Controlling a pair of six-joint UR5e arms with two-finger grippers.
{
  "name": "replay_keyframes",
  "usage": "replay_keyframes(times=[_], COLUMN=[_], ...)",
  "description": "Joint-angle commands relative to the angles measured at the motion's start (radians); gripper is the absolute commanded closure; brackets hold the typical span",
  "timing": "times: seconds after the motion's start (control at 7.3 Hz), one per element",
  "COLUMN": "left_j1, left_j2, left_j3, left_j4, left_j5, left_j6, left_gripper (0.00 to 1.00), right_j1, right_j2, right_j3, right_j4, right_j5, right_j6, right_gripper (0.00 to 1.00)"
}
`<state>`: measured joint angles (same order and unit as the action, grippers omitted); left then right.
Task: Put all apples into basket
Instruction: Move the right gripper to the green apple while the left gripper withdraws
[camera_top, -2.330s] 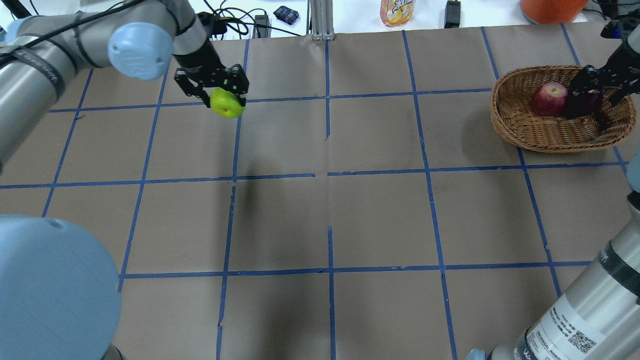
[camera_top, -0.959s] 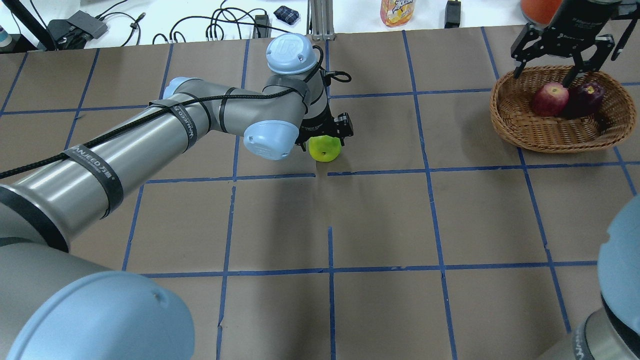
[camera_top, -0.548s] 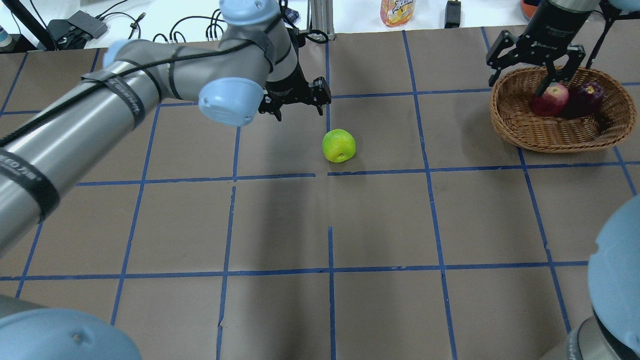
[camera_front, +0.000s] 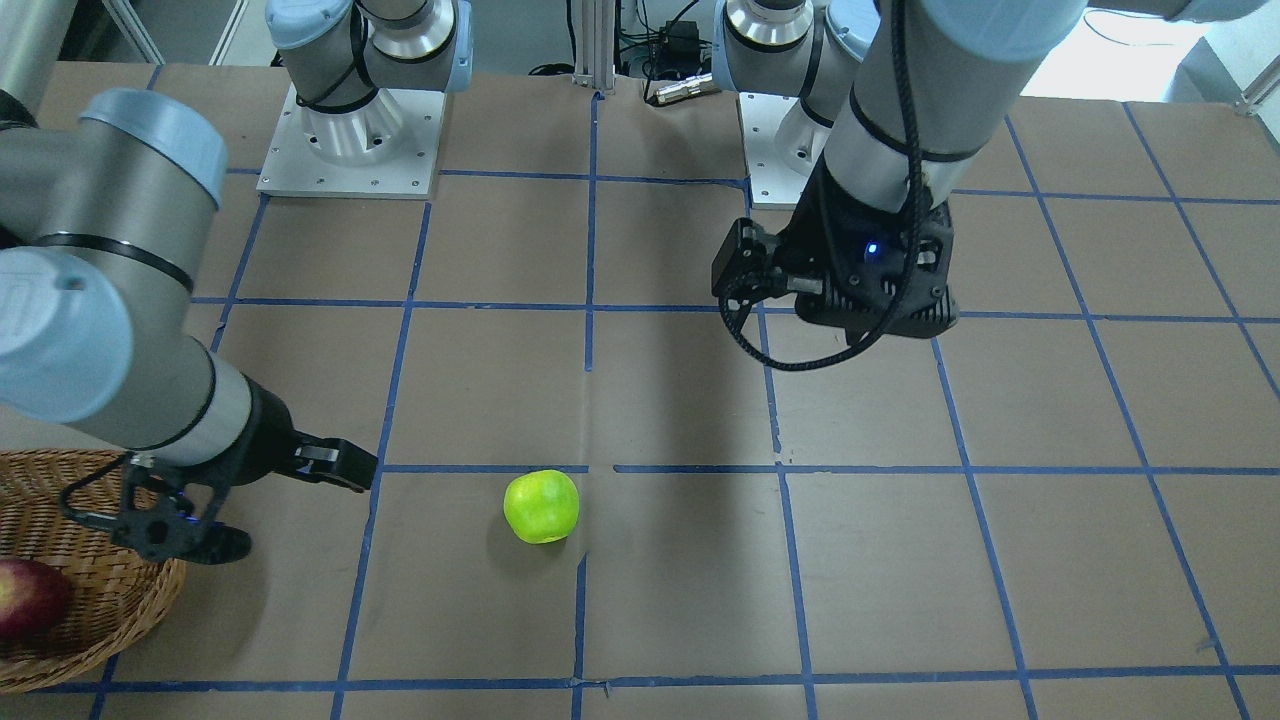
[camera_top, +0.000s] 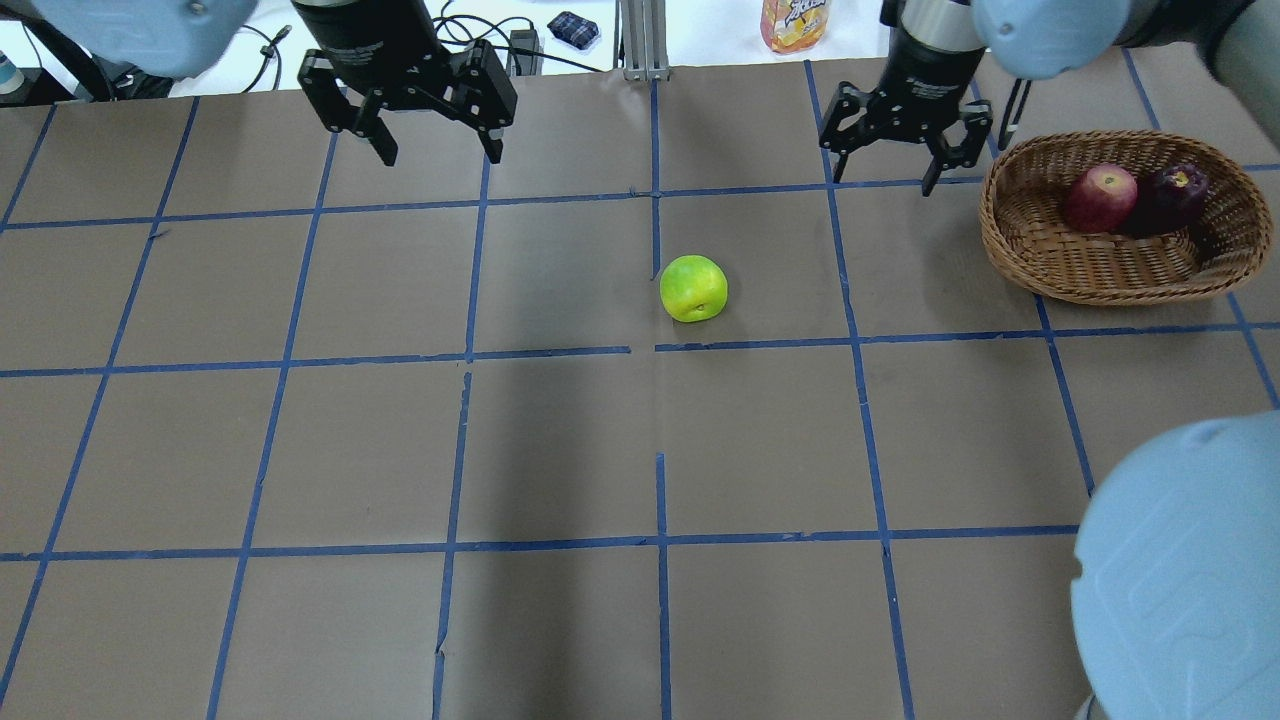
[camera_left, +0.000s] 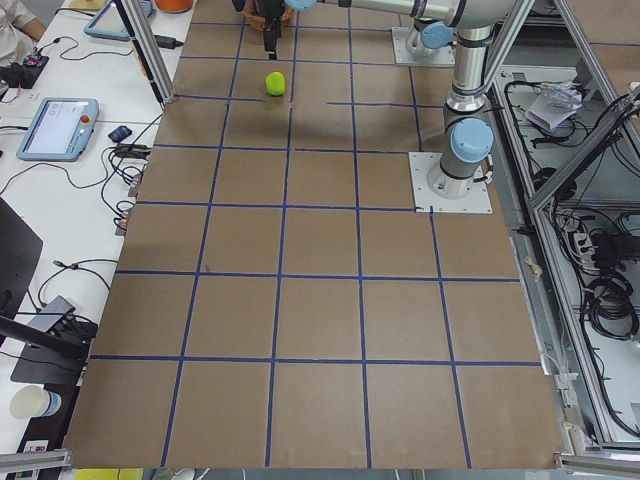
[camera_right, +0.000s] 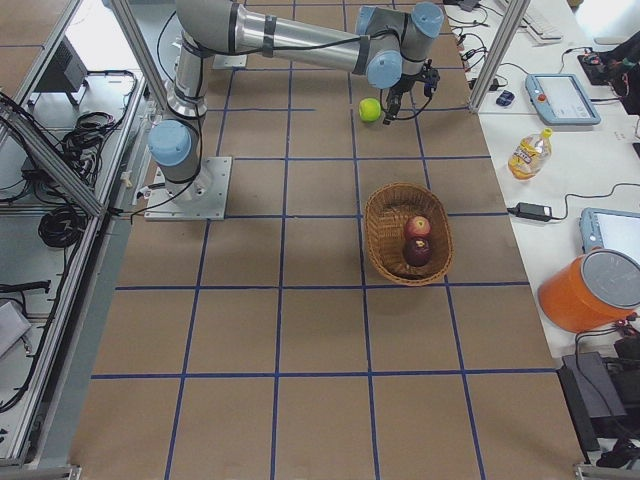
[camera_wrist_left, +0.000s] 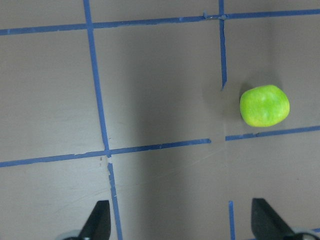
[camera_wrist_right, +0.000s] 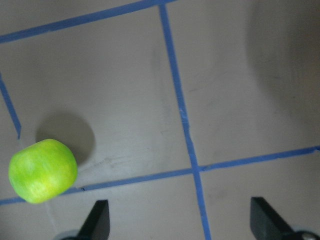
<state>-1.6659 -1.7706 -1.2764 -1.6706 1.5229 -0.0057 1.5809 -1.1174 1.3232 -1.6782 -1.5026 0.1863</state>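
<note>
On brown paper (camera_top: 560, 450), a round glossy green apple (camera_top: 693, 288); left hand (camera_top: 441, 157) and right hand (camera_top: 882, 183) both wide.

Bright, even light from above falls on the brown table (camera_top: 760, 450), with no hard glare on the paper. Shadows are soft-edged: a broad dim band runs down the table's middle in the overhead and left wrist views, and the green apple (camera_wrist_right: 43, 171) throws a blurred round shadow just beside it. The white bench (camera_top: 700, 30) beyond the table is washed out. The near elbow joint (camera_top: 1180, 570) looms large and slightly soft
</note>
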Motion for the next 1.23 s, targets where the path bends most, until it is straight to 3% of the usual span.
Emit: replay_keyframes(times=[0.0, 0.27, 0.55, 1.1], left_j1=[0.056, 0.106, 0.112, 0.124], left_j2=[0.094, 0.179, 0.212, 0.197], left_j3=[-0.044, -0.147, -0.201, -0.181], left_j4=[-0.125, -0.115, -0.08, -0.067], left_j5=[0.031, 0.08, 0.082, 0.082], left_j6=[0.032, 0.115, 0.119, 0.064], left_gripper=[0.0, 0.0, 0.0, 0.0], right_j1=[0.123, 0.189, 0.241, 0.263], right_j2=[0.085, 0.14, 0.185, 0.22], right_j3=[0.008, 0.008, 0.008, 0.01], right_j4=[-0.147, -0.246, -0.253, -0.262], right_j5=[-0.002, 0.008, 0.009, 0.01], right_j6=[0.111, 0.192, 0.231, 0.249], right_gripper=[0.0, 0.0, 0.0, 0.0])
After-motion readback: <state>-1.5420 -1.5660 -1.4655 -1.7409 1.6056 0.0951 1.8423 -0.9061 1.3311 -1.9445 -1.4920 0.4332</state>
